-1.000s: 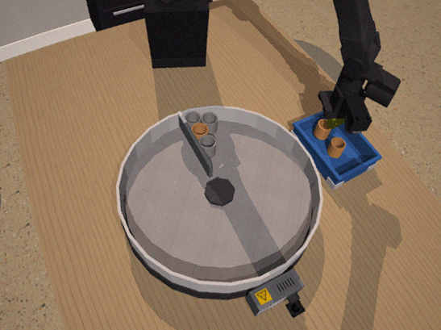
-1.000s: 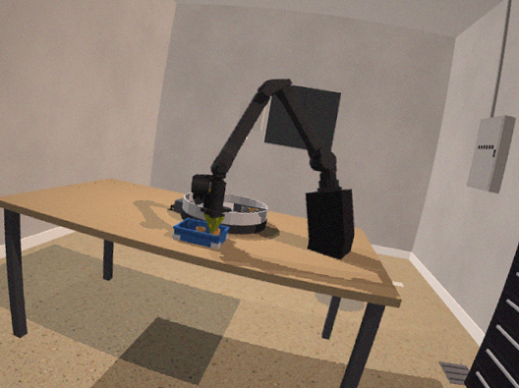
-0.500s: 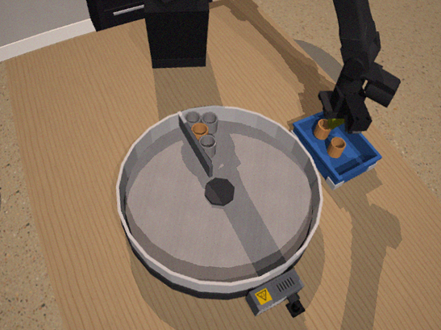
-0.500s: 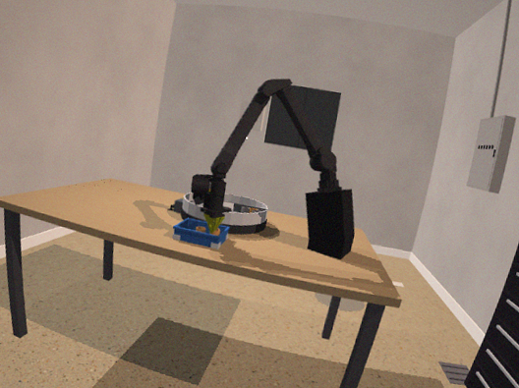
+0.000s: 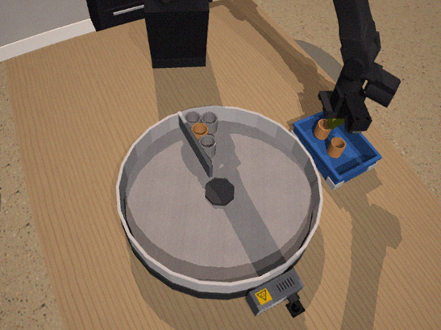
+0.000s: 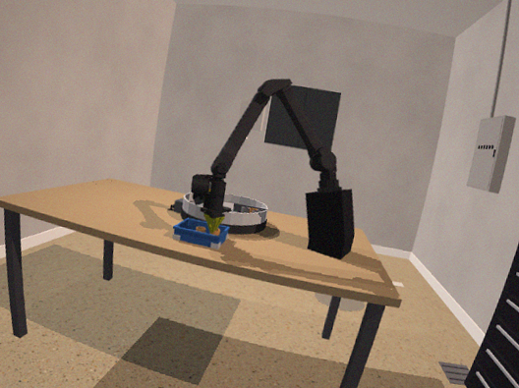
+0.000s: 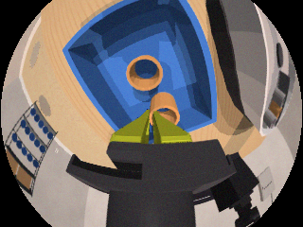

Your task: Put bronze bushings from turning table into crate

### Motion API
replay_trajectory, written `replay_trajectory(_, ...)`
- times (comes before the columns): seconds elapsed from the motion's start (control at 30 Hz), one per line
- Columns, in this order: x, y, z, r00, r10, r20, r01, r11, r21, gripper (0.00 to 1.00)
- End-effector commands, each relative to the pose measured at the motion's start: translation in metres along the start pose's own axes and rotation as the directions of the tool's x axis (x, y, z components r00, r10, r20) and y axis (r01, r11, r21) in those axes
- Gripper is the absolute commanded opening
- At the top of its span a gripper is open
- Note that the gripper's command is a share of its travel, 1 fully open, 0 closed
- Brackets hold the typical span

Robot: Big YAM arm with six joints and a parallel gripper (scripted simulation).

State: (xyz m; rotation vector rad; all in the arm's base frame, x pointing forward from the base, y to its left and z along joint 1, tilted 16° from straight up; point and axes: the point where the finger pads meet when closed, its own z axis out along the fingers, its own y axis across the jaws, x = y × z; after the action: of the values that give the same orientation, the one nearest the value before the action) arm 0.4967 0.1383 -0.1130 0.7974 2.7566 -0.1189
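Observation:
My gripper [image 5: 330, 126] [image 6: 212, 231] [image 7: 151, 113] is down at the blue crate [image 5: 359, 169] [image 6: 197, 238] [image 7: 185, 71], its yellow fingertips shut on the wall of a slightly tilted bronze bushing [image 5: 322, 129] [image 7: 163, 100]. Whether its base touches the crate floor cannot be told. Another bronze bushing [image 5: 336, 148] [image 7: 129, 73] stands in the crate beside it. On the turning table [image 5: 171, 215], a bronze bushing [image 5: 199, 130] stands against the divider among three steel bushings [image 5: 193, 116] [image 5: 209, 120] [image 5: 207, 146].
The grey divider [image 5: 195, 144] runs from the turning table's raised rim to near its dark hub [image 5: 219, 191]. A grey drive box [image 5: 275, 292] sticks out at the rim. The black arm pedestal [image 5: 176, 35] [image 6: 328, 224] stands on the table behind the turning table.

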Motion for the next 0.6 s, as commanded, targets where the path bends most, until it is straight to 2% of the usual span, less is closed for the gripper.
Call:
replay_trajectory(0.0, -0.0241, 0.0178, -0.0106, 0.999, 0.011, 0.04, -0.009, 0.999, -0.048, 0.0)
replay_trajectory(0.17, -0.0216, 0.013, -0.0043, 1.0, 0.007, 0.023, -0.007, 1.0, -0.027, 0.0)
replay_trajectory(0.27, -0.0255, 0.0161, -0.0122, 0.999, 0.008, 0.031, -0.007, 0.999, -0.036, 0.0)
replay_trajectory(0.57, -0.025, 0.0171, -0.013, 0.999, 0.007, 0.032, -0.005, 0.999, -0.037, 0.0)
